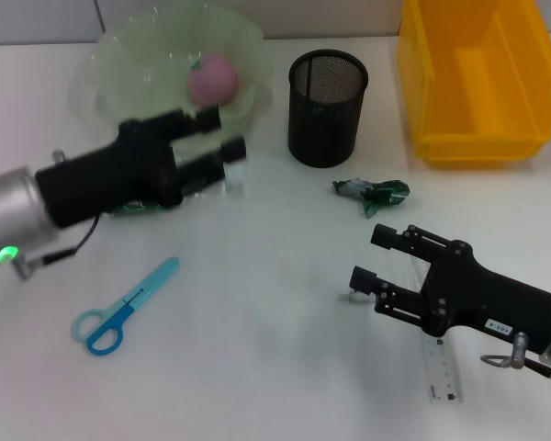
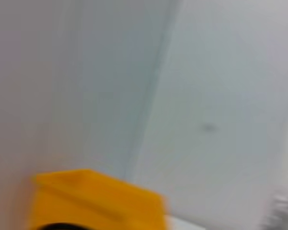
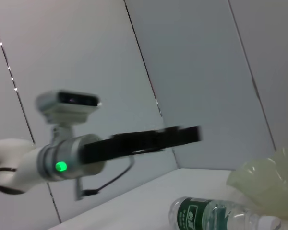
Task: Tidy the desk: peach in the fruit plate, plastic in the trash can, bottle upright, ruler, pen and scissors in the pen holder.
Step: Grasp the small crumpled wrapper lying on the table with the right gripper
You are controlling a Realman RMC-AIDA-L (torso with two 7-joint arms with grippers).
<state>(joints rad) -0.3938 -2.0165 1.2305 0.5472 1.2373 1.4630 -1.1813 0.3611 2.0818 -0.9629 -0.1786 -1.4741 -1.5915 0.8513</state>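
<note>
A pink peach [image 1: 211, 77] lies in the pale green fruit plate [image 1: 119, 55]. My left gripper [image 1: 219, 138] is open, in front of the plate and over a clear bottle [image 1: 207, 182] that lies on its side. The bottle also shows in the right wrist view [image 3: 211, 215]. A green plastic wrapper [image 1: 373, 191] lies below the black mesh pen holder [image 1: 326, 106]. Blue scissors [image 1: 119, 308] lie at the front left. My right gripper [image 1: 372, 257] is open and empty above the table, next to a clear ruler [image 1: 442, 372]. A pen is partly in view under my right gripper.
A yellow bin [image 1: 477, 78] stands at the back right; it also shows in the left wrist view [image 2: 96, 201]. The right wrist view shows my left arm [image 3: 62, 163] and the plate's rim [image 3: 269, 179]. A grey panel wall is behind the table.
</note>
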